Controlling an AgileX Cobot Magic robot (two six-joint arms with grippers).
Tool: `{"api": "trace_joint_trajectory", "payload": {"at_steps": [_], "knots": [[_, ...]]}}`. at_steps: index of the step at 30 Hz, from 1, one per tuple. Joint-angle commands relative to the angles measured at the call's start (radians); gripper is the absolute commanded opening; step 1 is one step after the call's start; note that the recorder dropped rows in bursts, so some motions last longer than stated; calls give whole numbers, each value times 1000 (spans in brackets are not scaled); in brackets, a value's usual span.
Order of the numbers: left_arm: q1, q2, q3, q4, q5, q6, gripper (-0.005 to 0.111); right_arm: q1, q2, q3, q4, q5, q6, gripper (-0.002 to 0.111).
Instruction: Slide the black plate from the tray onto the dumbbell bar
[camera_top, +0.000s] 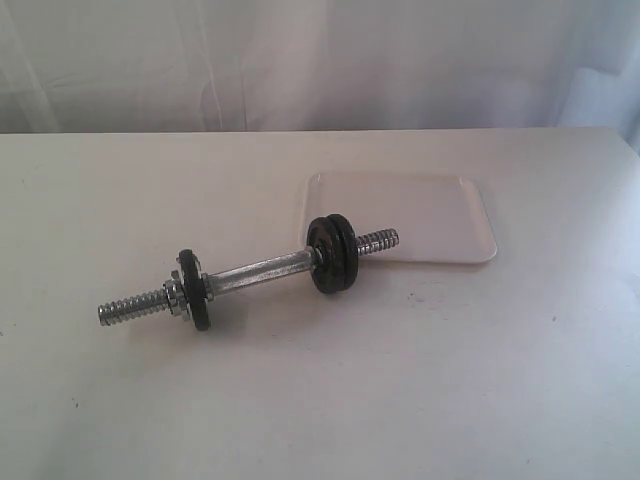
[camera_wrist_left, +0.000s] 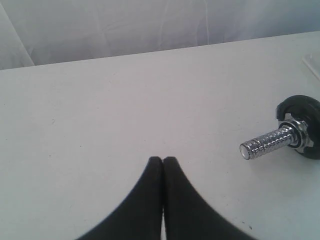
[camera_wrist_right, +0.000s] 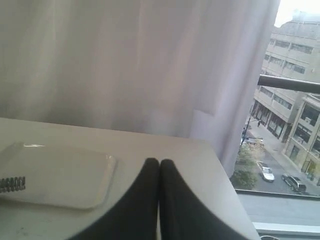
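The dumbbell bar (camera_top: 262, 270) lies slanted on the white table. A black disc (camera_top: 194, 290) and a silver nut (camera_top: 174, 291) sit near its left threaded end. Two black discs (camera_top: 331, 254) sit pressed together near its right end, whose thread (camera_top: 378, 241) reaches over the front rim of the tray (camera_top: 430, 215). The tray's floor is bare, and no loose black plate shows. Neither gripper appears in the exterior view. My left gripper (camera_wrist_left: 163, 160) is shut and empty, short of the bar's threaded end (camera_wrist_left: 265, 142). My right gripper (camera_wrist_right: 159, 162) is shut and empty, beside the tray (camera_wrist_right: 55, 172).
A white curtain (camera_top: 320, 60) hangs behind the table. In the right wrist view the table's corner (camera_wrist_right: 212, 150) ends near a window with a street far below.
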Motion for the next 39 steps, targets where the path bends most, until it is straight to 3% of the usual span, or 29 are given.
{"api": "trace_joint_trajectory", "payload": {"at_steps": [1,10,13,39], "knots": [[-1,-5,144,5,-189,27,0,0,-5,77,-6,-101,-8,0],[-1,-5,150,-17,-138,-18,0,0,-5,283,-8,-210,-8,0],[-1,-5,150,-17,-136,-27,0,0,-5,283,-32,-139,-11,0],[-1,-5,150,-10,-138,-19,0,0,-5,283,-26,-146,-3,0]]}}
